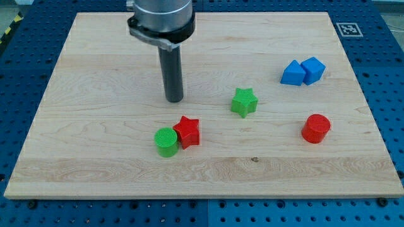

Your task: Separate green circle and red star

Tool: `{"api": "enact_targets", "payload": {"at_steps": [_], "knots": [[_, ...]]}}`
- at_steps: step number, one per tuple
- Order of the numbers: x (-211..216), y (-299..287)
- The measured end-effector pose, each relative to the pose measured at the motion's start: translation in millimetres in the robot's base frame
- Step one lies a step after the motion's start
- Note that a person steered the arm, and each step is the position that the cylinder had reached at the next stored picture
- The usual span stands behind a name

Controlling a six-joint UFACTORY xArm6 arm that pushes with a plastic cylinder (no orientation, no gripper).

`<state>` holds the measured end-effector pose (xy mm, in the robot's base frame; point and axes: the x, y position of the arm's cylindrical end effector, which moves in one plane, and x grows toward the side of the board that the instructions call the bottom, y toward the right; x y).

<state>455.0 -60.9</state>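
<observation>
Pale wood-grain desk (pixel 95 157) on a blue pegboard. Green circle (pixel 166 141) touching the red star (pixel 188 131). Green star (pixel 243 102), red cylinder (pixel 315 128), two blue blocks (pixel 302 72). Dark rod, my tip (pixel 175 99) black.

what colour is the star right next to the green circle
Red star, touching the green circle; camera view.

The board (pixel 95 75) is pale wood with visible grain and a smooth, matt finish, lying on a blue perforated, metal-looking surface (pixel 385 75). The green circle (pixel 166 142), red star (pixel 187 132), green star (pixel 243 102), red cylinder (pixel 315 128) and the two blue blocks (pixel 302 72) look like matt plastic with finely ridged faces. The rod above my tip (pixel 175 99) is dark with a dull sheen, under a shinier grey metallic collar (pixel 161 19).
</observation>
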Motion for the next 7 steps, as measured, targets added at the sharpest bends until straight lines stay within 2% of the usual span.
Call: {"api": "enact_targets", "payload": {"at_steps": [3, 7], "knots": [[57.1, -9.8], [61.0, 13.9]]}}
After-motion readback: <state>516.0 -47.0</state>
